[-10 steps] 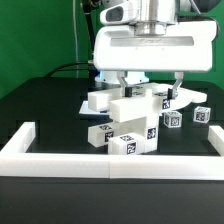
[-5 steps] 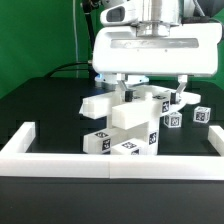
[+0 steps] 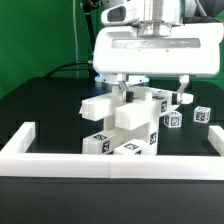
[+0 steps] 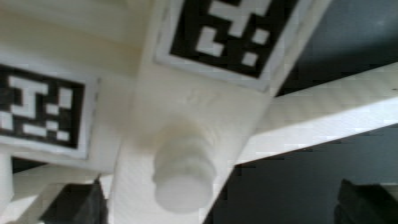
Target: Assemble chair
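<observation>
Exterior view: the end effector hangs low over the chair, jaws spread wide to either side of the stacked white parts; no clamp on them shows; since a second ago the upper slab has swung out toward the exterior view's left, and the pile sits tilted on the worktop; the wrist view is filled by a tagged face and a round peg; likely parts are being nudged into line, not yet seated.
</observation>
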`<control>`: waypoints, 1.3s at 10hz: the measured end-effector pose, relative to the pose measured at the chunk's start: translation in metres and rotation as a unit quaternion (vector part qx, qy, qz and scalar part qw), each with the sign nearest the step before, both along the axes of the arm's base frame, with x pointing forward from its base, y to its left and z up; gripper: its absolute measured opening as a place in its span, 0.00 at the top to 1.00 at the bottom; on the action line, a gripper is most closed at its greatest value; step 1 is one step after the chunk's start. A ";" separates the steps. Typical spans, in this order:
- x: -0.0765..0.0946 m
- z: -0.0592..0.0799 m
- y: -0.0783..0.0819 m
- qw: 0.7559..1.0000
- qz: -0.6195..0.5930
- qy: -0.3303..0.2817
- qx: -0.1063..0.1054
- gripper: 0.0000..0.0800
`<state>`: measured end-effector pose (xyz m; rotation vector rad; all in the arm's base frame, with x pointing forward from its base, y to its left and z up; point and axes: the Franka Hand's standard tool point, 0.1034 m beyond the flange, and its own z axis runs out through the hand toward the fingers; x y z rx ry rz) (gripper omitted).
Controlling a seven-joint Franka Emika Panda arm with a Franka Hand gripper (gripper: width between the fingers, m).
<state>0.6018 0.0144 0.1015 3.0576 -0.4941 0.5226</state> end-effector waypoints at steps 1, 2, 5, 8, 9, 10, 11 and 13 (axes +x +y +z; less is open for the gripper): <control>0.000 0.002 0.003 1.000 0.001 -0.001 0.001 0.19; 0.001 0.004 0.005 1.000 0.002 -0.002 0.002 0.19; -0.002 0.021 0.016 1.000 0.001 0.003 0.017 0.19; -0.019 0.044 0.027 0.999 -0.014 0.014 0.044 0.19; -0.032 0.053 0.037 0.998 -0.024 0.019 0.058 0.19; -0.046 0.055 0.045 0.996 -0.039 0.028 0.072 0.19; -0.060 0.055 0.056 0.994 -0.054 0.042 0.087 0.19; -0.079 0.054 0.078 0.989 -0.073 0.065 0.108 0.19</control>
